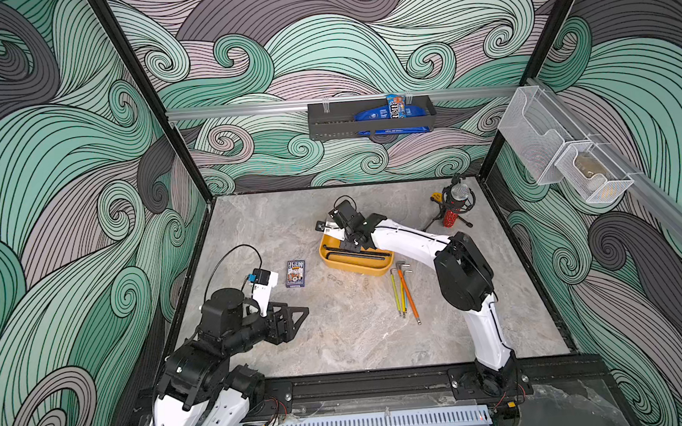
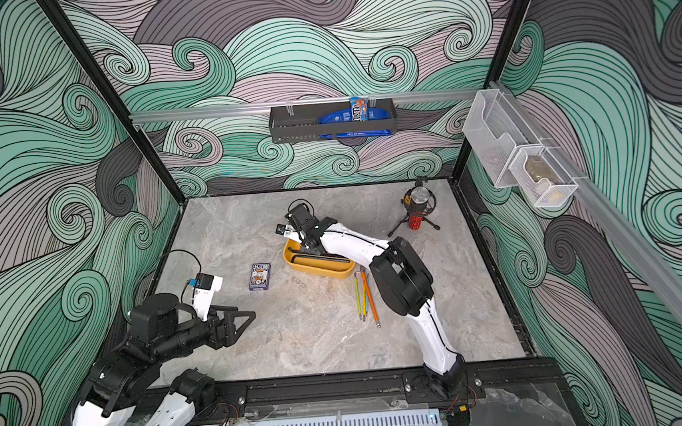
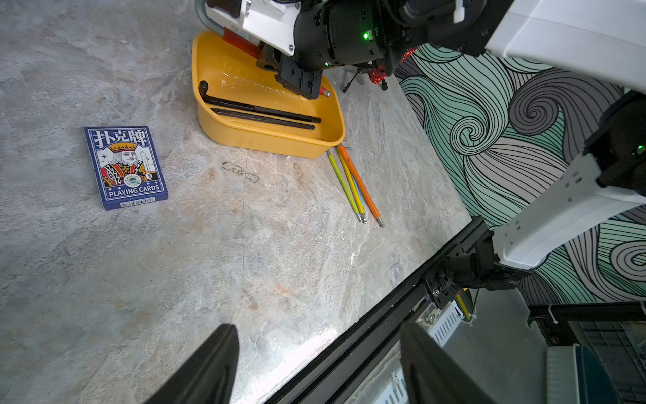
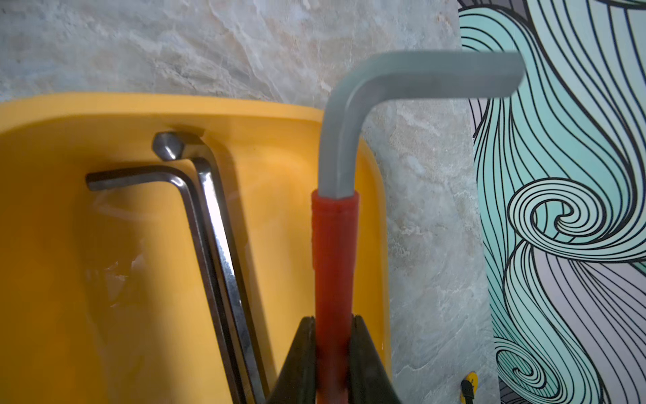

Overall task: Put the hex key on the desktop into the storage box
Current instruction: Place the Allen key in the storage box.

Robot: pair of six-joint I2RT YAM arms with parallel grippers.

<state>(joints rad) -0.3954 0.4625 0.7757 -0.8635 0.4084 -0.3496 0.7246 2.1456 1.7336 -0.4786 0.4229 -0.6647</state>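
At the lower left of a top view, the left hand (image 1: 297,315) hangs high over the desk (image 1: 341,339). Its arm is folded back on itself and the wrist points toward the middle. The left wrist view shows its fingers (image 3: 216,349) spread wide with nothing between them, which I read as it idling out of the way.

Right of it a blue pack of playing cards (image 1: 295,273) lies flat, well apart from the work.

At centre sits the yellow storage box (image 1: 352,268), with two black hex keys (image 1: 355,256) lying lengthwise inside. The right hand (image 4: 334,323) is over the box, clenched on the red sleeve of a grey hex key (image 4: 335,245). The shaft runs along the box's length, likely so the key can drop in beside the black ones. In the wrist view the key's bent end juts past the rim, so it probably wants easing inward before release.

The right arm rises from the lower right of the frame, bends sharply at a black elbow and stretches up-left, with the wrist tipped down into the box.

Just right of the box's near corner, several coloured hex keys (image 1: 404,292) wait side by side on the desk.
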